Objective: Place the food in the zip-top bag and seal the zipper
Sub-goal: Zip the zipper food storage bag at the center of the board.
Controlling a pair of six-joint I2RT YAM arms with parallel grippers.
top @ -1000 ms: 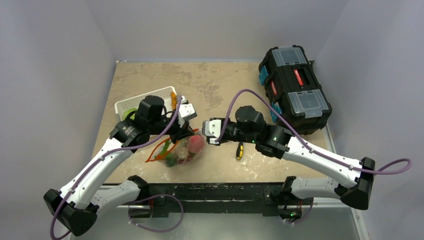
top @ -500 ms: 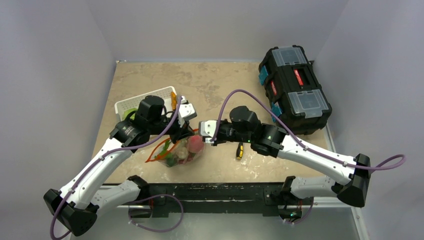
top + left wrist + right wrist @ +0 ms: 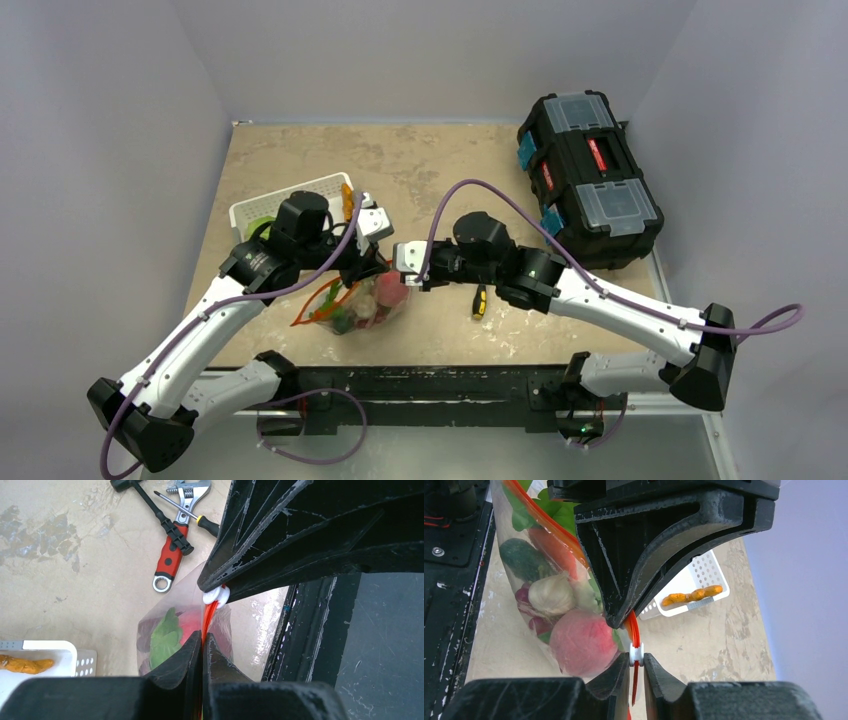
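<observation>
Top view: zip-top bag (image 3: 362,305) sits on the table (image 3: 440,170) near the front edge, between the two arms, stuffed with food, mouth held up. Left gripper (image 3: 362,262) is at the bag's top edge. Right gripper (image 3: 396,268) is just beside it on the same edge. White basket (image 3: 285,205) sits behind the left arm, black toolbox (image 3: 590,175) at far right, yellow-handled screwdriver (image 3: 480,302) right of the bag.

Left wrist: left jaws are pressed together, pinching the zipper (image 3: 206,622) on its red-orange strip. The right gripper's fingers sit opposite, on the white slider (image 3: 216,596). Leafy greens (image 3: 165,635) show through the film. Red-handled wrench (image 3: 170,560) and hammer (image 3: 155,511) lie beyond on the table.

Right wrist: right jaws are narrow and flank the slider, seemingly touching both sides, so I judge it pinched. Peach (image 3: 581,647), cucumber (image 3: 519,555) and carrot (image 3: 551,547) are inside the bag. A small orange piece (image 3: 691,596) lies in the basket, not bagged.

Handling: the film looks thin, soft and slippery. The load is probably light but bottom-heavy, so the bag will likely sag and twist. The strip is the stiffest part, so best to anchor one end there and take the slider for the pull.
</observation>
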